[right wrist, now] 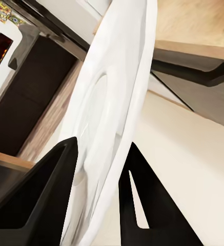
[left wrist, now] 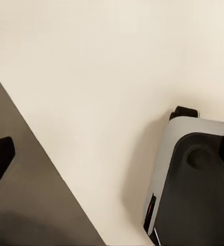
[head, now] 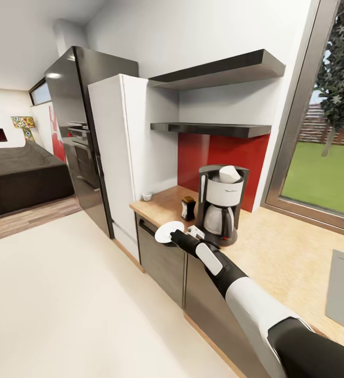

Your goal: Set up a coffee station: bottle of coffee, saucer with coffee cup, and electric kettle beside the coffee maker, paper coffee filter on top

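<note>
Countertop (head: pixel 164 207) contents run left to right: the coffee cup (head: pixel 147 196) at the far corner, the bottle of coffee (head: pixel 188 208), then the coffee maker (head: pixel 221 206) with the paper coffee filter (head: pixel 229 174) on top. The saucer (head: pixel 169 231) hangs at the counter's front edge, probably held there for setting down beside the machine. The right gripper (right wrist: pixel 99 197) pinches the saucer's rim between its black fingers (right wrist: pixel 45 195), jaws narrowly parted around it. Whether the left gripper is spread or closed, I cannot tell.

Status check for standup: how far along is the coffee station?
Done: coffee maker on the countertop, filter on top, bottle beside it. In hand: saucer in the right gripper at the counter edge. Left: set saucer, cup onto it, kettle.
</note>
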Available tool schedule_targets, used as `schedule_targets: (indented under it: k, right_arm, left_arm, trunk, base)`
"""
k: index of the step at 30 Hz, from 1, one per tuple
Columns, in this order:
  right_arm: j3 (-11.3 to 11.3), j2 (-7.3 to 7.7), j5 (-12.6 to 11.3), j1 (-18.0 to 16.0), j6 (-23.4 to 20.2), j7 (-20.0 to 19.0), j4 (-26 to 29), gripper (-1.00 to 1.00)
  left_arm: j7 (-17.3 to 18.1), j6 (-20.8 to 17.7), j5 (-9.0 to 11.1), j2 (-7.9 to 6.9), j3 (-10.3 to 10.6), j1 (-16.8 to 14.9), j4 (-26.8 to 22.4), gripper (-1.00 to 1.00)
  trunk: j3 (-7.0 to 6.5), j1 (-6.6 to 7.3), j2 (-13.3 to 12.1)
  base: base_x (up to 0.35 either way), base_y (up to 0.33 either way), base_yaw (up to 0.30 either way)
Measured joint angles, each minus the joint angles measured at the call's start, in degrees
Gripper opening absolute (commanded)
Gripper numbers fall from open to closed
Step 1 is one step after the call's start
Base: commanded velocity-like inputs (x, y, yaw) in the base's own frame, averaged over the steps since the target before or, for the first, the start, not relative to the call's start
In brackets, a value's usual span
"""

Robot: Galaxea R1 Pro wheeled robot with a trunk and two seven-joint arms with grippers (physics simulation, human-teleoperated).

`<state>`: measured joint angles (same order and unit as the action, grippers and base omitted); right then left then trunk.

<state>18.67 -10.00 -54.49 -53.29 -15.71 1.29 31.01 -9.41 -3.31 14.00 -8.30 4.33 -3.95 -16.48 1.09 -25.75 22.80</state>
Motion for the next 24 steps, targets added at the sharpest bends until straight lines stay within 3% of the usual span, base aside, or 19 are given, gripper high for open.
schedule_targets:
  k: [1, 3, 12, 24]
  right_arm:
    - [-0.1, 0.00, 0.0, 0.0, 0.0, 0.0, 0.0, -1.00]
    - [-0.1, 0.00, 0.0, 0.0, 0.0, 0.0, 0.0, -1.00]
    - [-0.3, 0.00, -0.1, 0.0, 0.0, 0.0, 0.0, -1.00]
    - [-0.3, 0.00, -0.2, 0.0, 0.0, 0.0, 0.0, -1.00]
  left_arm:
    - [0.3, 0.2, -3.1, 0.36, -0.1, 0.0, -1.2, 1.00]
    - [0.4, 0.3, -3.6, 0.44, -0.1, 0.0, -1.4, 1.00]
    - [0.4, 0.9, -4.0, 0.66, -0.1, 0.0, -1.5, 1.00]
    - [0.4, 0.9, -4.1, 0.56, 0.0, 0.0, -1.6, 1.00]
  trunk:
    - [0.00, 0.01, 0.0]
    - [0.00, 0.01, 0.0]
    - [-0.09, 0.02, 0.0]
    - [-0.34, -0.01, 0.0]
  base:
    - [0.086, 0.291, 0.000]
    - [0.135, 0.296, 0.000]
    - [0.211, 0.246, -0.125]
    - [0.035, 0.027, -0.248]
